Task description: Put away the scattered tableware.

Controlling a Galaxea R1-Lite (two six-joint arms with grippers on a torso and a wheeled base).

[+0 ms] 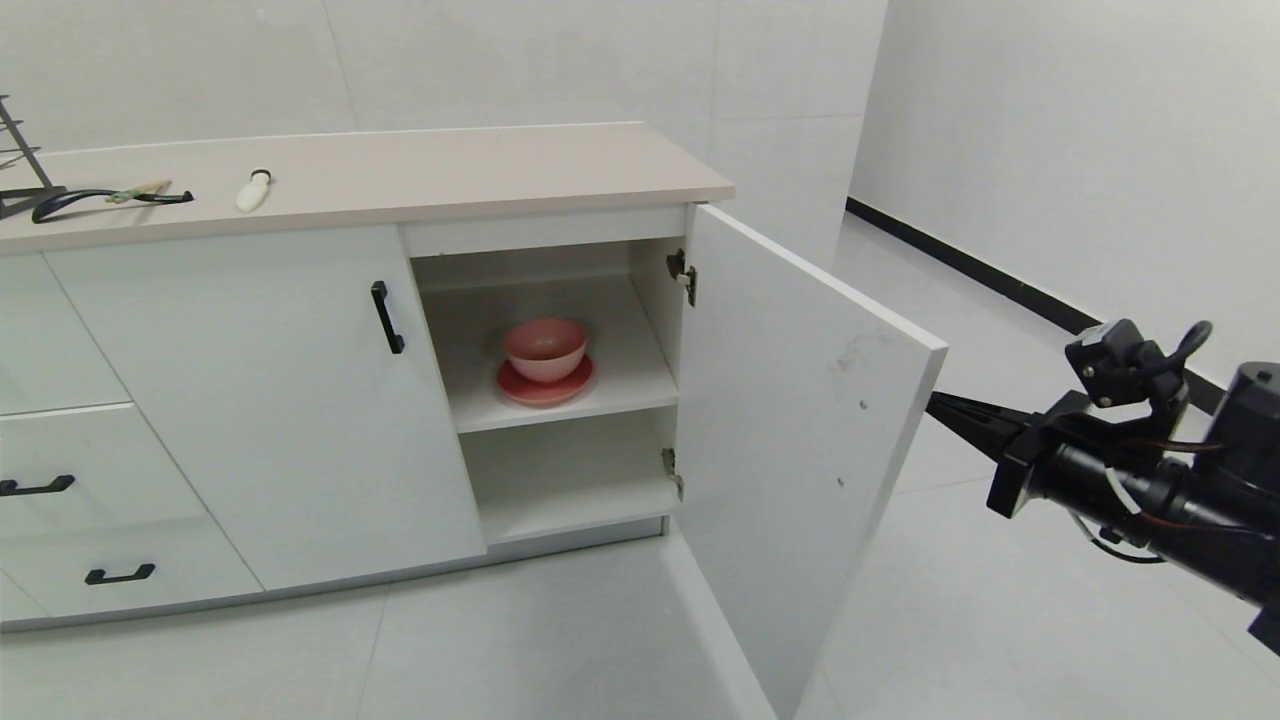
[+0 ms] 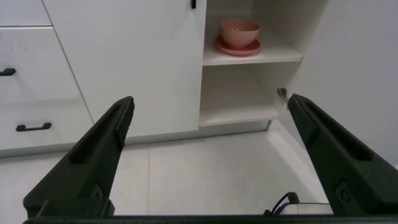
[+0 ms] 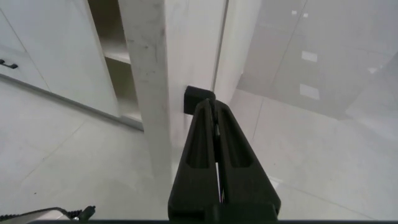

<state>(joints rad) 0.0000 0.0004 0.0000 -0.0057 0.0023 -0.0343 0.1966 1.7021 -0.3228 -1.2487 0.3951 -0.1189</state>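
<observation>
On the left part of the long beige countertop [image 1: 450,170] a black long-handled utensil [image 1: 75,198] and a small white-handled tool [image 1: 254,190] lie loose, and I judge they are tableware not yet put away. Below them, the flat white left cabinet door [image 1: 260,400] with its black bar handle [image 1: 387,317] is closed. Next to it the compartment is open, and the round pink bowl [image 1: 545,350] sits on the shallow pink plate [image 1: 545,385] on the upper white shelf [image 1: 620,380], stacked, I think, to save space. From its wrist camera, the left gripper [image 2: 209,99] has its two black fingers spread wide with nothing between them. It faces this compartment from low down, and the bowl and plate show far beyond it. The white right cabinet door [image 1: 790,420] stands swung far out. In the head camera this door hides the tip of the right gripper [image 3: 209,109]. The right wrist camera shows its fingers pressed together, just at the small black handle [image 3: 198,96] on the door's outer face. I cannot tell if they touch it. I suppose this position is for pushing the door closed.
</observation>
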